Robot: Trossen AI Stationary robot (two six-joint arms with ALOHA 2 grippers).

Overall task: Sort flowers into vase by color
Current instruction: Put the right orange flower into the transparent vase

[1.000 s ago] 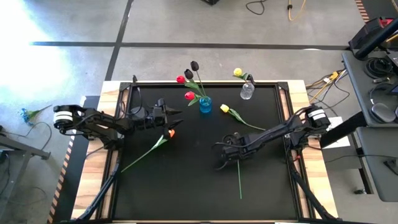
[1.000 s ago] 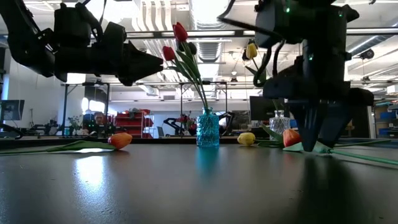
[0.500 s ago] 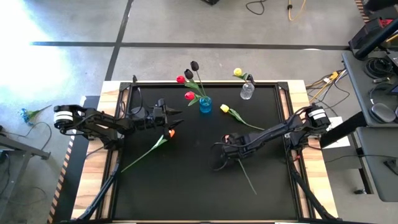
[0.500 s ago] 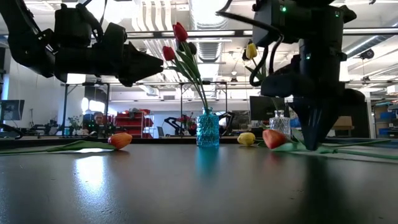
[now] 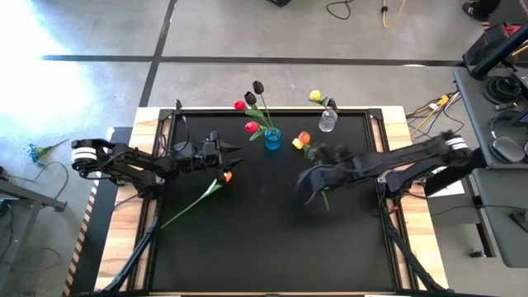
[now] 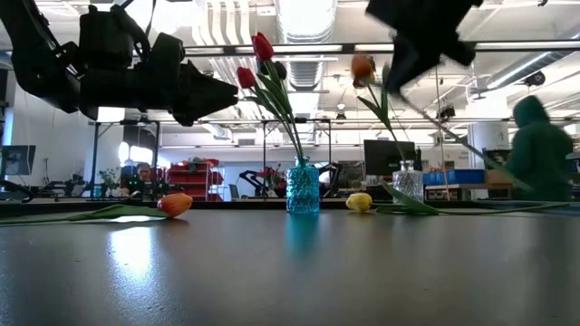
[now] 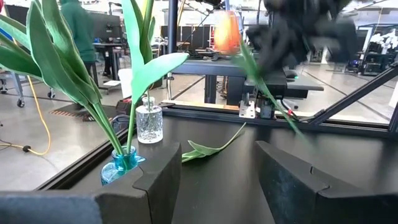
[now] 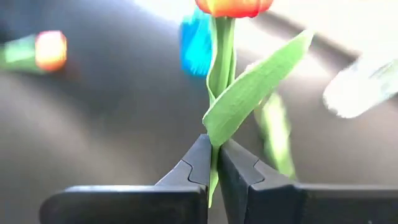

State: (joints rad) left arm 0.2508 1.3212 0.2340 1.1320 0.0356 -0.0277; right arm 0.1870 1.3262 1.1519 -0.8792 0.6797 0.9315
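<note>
My right gripper [image 5: 313,169] is shut on an orange tulip [image 5: 304,139], raised above the table's middle right; it also shows in the low view [image 6: 362,65]. A blue vase [image 5: 272,139] near the far edge holds red and near-black tulips by their stems. A clear vase [image 5: 327,122] holds a yellow tulip [image 5: 315,96]. A yellow tulip [image 5: 298,144] and another orange tulip [image 5: 227,175] lie flat on the table. My left gripper [image 5: 237,155] hovers open and empty above the table's left, beside that orange tulip. My right gripper pinches the orange tulip's green stem [image 8: 213,144] between its two fingers, just below a leaf [image 8: 255,87]. The head [image 8: 233,6] stands out beyond the fingertips. The tulip is lifted clear of the table, tilted, with its lower stem [image 6: 453,134] trailing down behind the gripper.
A yellow tulip's green leaf [image 7: 211,146] lies on the table near the clear vase. The black table has raised rails at its far edge [image 5: 272,110]. A person in a green hood [image 6: 539,149] stands in the room beyond the table.
My right gripper has risen from the table, gone toward the far right, and turned, staying shut on the orange tulip. The tulip, lying on the table a second ago, is lifted clear and swung round, its head now high and toward the vases.
</note>
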